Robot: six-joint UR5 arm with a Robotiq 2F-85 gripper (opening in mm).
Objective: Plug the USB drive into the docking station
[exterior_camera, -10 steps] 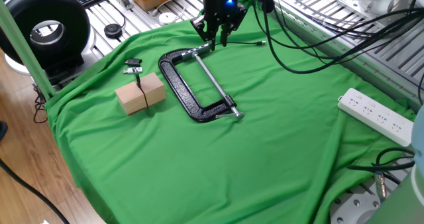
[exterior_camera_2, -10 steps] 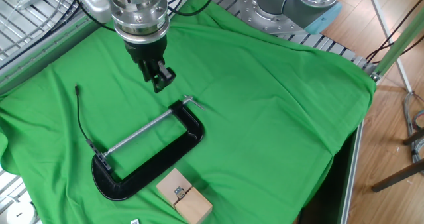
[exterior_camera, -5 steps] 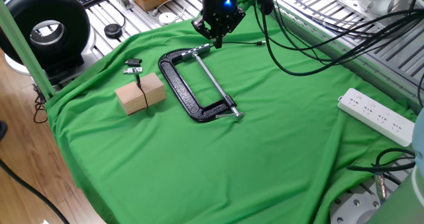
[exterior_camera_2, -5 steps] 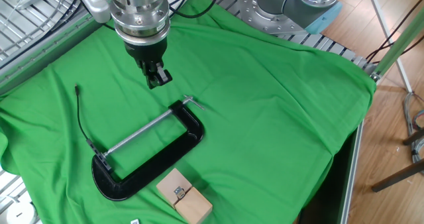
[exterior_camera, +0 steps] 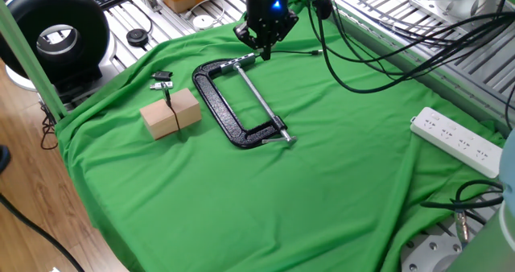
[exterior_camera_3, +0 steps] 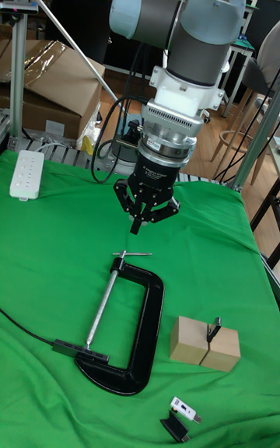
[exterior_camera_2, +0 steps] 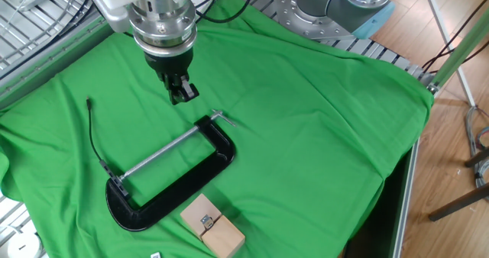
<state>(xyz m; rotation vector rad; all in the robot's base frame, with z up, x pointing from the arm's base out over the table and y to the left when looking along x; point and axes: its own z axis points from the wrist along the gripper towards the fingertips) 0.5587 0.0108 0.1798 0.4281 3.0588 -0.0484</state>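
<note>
The USB drive [exterior_camera_3: 214, 330] is a slim dark stick standing upright in the slot between two wooden blocks [exterior_camera_3: 204, 344]; it also shows as the USB drive [exterior_camera: 169, 97] at the left of the cloth. My gripper [exterior_camera_3: 138, 225] hangs above the green cloth, well away from the blocks and beyond the black C-clamp [exterior_camera_3: 141, 316]. The gripper [exterior_camera: 264, 53] is shut, and I see nothing between its fingers; the gripper [exterior_camera_2: 182, 96] looks the same here. The docking station lies at the foot of the clamp's screw. A thin black cable [exterior_camera_2: 93, 140] ends in this small flat dark piece [exterior_camera_3: 70, 348] by the clamp.
A small black-and-silver piece [exterior_camera_3: 180, 419] lies on the cloth near the blocks. A white power strip [exterior_camera: 455, 140] sits at the cloth's right edge. Black cables [exterior_camera: 378, 59] hang from the arm over the far side. The green cloth [exterior_camera: 338, 183] drops off at the table edges.
The gripper's fingers stood spread one second ago and have since closed. The gripper has hardly shifted. The clamp, blocks and USB drive have not moved.
</note>
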